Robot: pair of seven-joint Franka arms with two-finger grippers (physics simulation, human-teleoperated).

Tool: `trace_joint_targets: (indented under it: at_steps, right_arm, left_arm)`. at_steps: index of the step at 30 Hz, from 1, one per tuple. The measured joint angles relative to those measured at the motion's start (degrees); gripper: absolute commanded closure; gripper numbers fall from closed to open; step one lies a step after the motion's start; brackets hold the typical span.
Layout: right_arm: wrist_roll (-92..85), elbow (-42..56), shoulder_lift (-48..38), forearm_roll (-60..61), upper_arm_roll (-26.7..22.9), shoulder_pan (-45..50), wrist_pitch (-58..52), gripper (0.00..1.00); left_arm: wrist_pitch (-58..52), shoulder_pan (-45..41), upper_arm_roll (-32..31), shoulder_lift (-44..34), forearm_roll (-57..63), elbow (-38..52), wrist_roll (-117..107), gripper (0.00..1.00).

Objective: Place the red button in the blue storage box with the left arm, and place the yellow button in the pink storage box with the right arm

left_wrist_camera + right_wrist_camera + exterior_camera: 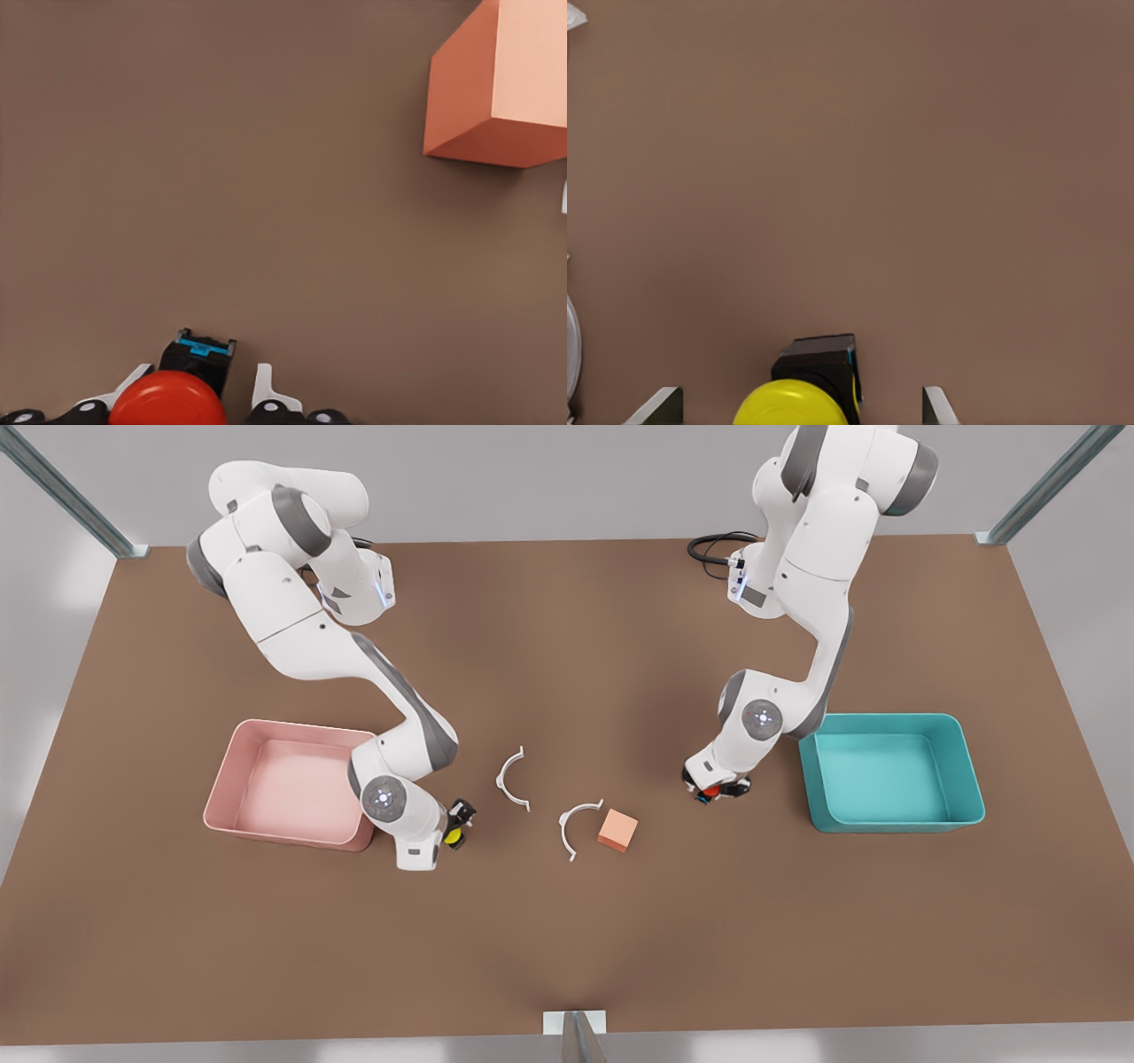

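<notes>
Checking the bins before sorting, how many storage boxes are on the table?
2: the pink storage box at the front view's left, the blue storage box at its right.

Bright, even light falls from above on the brown bench [567, 939], which is paler at its middle and darker toward the near edge. Shadows are soft and short, lying close under the salmon cube [617, 830] and the arms. Nothing glares, and edges look slightly smoothed

It's a simulated robot lab bench: a bare brown table [567, 921] framed by metal struts [66, 491] against blank grey walls, with two white arms [292, 620] mounted at its far edge and a black cable [713, 545] coiled there.
</notes>
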Motion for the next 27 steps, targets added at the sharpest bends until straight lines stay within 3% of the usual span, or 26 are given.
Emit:
trace_joint_targets:
  at_steps: [3,5,11,13,16,20,21,22,23,27]
  right_arm:
    - [-0.34,-1.33,0.63,-0.92,-0.22,-0.04,1.79,0.0]
    - [-0.54,-1.94,0.93,-1.42,-0.29,-0.08,2.97,0.1]
    - [-1.0,-3.04,1.23,-2.59,-0.32,-0.4,6.09,0.1]
    - [-1.12,-3.04,1.34,-2.7,-0.29,-0.47,6.91,0.11]
    - [-1.3,-3.12,1.79,-2.78,-0.32,-0.45,7.89,0.25]
    - [-1.5,-3.14,1.69,-2.83,-0.17,-0.92,8.56,0.32]
    - [-1.57,-3.12,1.48,-2.83,0.01,-1.34,8.62,0.33]
    - [-1.65,-3.12,1.36,-2.83,0.14,-1.65,8.66,0.34]
    - [-1.72,-3.13,1.29,-2.83,0.22,-1.79,8.69,0.34]
    - [-1.96,-3.12,0.37,-2.81,0.72,-1.88,8.68,0.44]
  left_arm:
    - [0.21,0.02,0.01,0.11,0.15,0.03,-0.14,0.56]
    - [0.28,0.02,0.02,0.02,0.22,0.42,-0.27,0.56]
    - [-3.51,2.75,0.23,-7.77,0.42,2.63,-0.38,0.56]
    - [-7.86,7.4,0.31,-13.08,0.54,2.73,0.6,0.56]
    - [-15.15,17.41,0.34,-18.36,0.67,2.76,3.84,0.56]
    - [-24.14,29.04,0.62,-19.33,0.68,2.67,10.55,0.53]
    - [-25.71,30.36,1.21,-17.51,0.65,2.73,12.31,0.49]
    - [-26.95,30.87,1.66,-15.07,0.5,3.09,14.07,0.06]
    - [-28.01,30.76,1.9,-13.19,0.17,3.59,15.89,0.0]
    - [-31.45,30.12,2.19,-11.31,-0.71,5.48,22.25,0.0]
